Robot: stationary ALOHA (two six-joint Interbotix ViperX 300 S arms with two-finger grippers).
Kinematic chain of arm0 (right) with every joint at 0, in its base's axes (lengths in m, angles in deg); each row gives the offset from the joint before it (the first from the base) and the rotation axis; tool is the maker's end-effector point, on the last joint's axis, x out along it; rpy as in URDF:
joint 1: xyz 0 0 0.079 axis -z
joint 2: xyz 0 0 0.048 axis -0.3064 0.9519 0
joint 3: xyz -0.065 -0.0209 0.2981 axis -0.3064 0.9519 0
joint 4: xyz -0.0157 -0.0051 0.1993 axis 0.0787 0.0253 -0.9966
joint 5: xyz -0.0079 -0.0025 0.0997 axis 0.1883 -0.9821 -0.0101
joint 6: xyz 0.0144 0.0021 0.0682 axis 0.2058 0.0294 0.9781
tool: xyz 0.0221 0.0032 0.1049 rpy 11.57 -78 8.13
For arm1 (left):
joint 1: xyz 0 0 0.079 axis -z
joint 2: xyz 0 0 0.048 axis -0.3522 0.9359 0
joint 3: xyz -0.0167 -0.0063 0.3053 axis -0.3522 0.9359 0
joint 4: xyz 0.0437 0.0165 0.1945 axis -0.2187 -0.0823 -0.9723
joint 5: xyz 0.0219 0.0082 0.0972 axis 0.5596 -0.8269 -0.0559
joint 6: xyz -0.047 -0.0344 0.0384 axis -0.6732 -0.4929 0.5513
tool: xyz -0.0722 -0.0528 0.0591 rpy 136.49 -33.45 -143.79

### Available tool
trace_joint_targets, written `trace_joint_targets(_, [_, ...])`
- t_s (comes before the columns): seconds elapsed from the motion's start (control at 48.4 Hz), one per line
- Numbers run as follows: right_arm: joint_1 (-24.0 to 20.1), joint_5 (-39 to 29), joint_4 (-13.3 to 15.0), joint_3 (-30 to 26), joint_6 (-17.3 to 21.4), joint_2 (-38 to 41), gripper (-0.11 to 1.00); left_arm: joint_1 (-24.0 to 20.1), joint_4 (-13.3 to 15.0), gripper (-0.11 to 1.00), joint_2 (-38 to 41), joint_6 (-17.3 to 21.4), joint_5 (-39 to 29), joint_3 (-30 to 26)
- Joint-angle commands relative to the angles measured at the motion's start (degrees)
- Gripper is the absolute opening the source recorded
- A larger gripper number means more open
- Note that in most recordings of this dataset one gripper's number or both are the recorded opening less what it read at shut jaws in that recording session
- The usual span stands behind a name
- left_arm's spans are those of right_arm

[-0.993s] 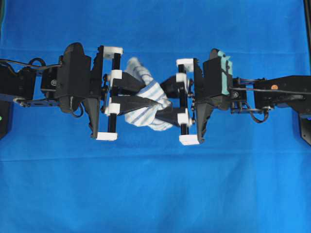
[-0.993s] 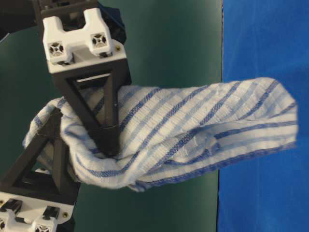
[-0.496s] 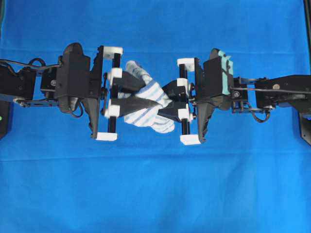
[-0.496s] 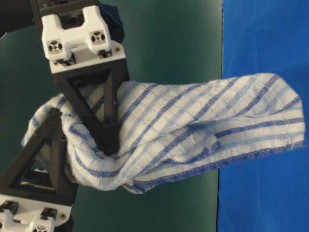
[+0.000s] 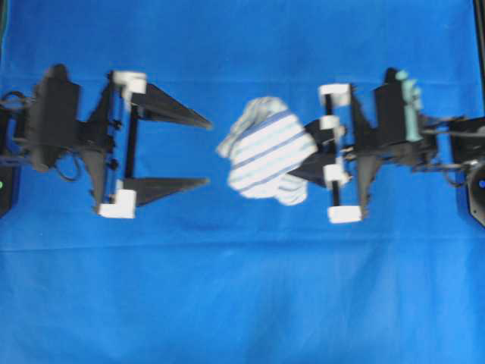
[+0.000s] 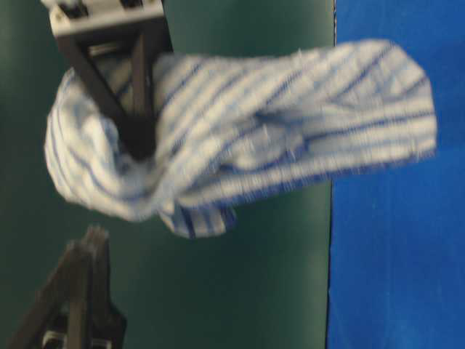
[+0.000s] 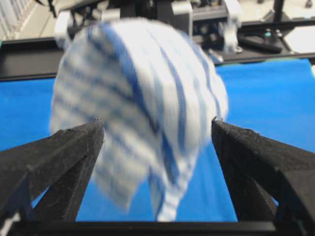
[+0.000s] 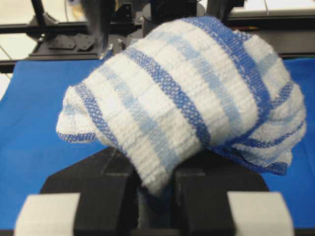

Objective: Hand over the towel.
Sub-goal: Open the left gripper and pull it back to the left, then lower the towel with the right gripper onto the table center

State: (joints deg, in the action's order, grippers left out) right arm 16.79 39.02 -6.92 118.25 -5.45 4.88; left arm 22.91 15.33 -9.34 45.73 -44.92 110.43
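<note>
Right gripper (image 5: 303,163) is clamped on the towel (image 5: 267,148), dangling mid-air over the blue cloth (image 5: 242,288). Left gripper (image 5: 206,152) sits well apart, fingers spread wide, nothing between them.

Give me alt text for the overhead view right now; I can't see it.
The striped towel hangs bunched from the right gripper, whose jaws are closed on it. The left gripper sits apart to the left, jaws wide open and empty, above the blue cloth.
</note>
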Motion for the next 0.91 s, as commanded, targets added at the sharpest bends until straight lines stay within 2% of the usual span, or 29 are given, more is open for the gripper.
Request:
trace_joint_targets(0.0, [-0.09, -0.26, 0.09, 0.88, 0.00, -3.60, 0.12, 0.09, 0.18, 0.93, -2.99, -0.26, 0.53, 0.79])
trace_joint_targets(0.145, [0.00, -0.97, 0.00, 2.46, 0.00, -6.06, 0.12, 0.09, 0.18, 0.93, -4.39, -0.18, 0.53, 1.67])
trace_joint_targets(0.372, [1.85, -4.04, -0.09, 1.05, 0.00, -3.69, 0.12, 0.09, 0.18, 0.93, -3.78, -0.26, 0.53, 1.32])
trace_joint_targets(0.683, [5.80, -19.60, 0.26, -7.82, -0.44, 10.02, 0.12, 0.00, 0.18, 0.93, -3.69, -0.26, 0.53, 1.32])
trace_joint_targets(0.786, [6.15, -22.32, 0.35, -9.76, -0.53, 15.47, 0.12, 0.09, 0.18, 0.93, -3.69, -0.26, 0.53, 1.41])
trace_joint_targets(0.889, [6.15, -22.15, 0.53, -10.90, -0.62, 20.57, 0.12, 0.09, 0.18, 0.93, -3.69, -0.26, 0.53, 1.41])
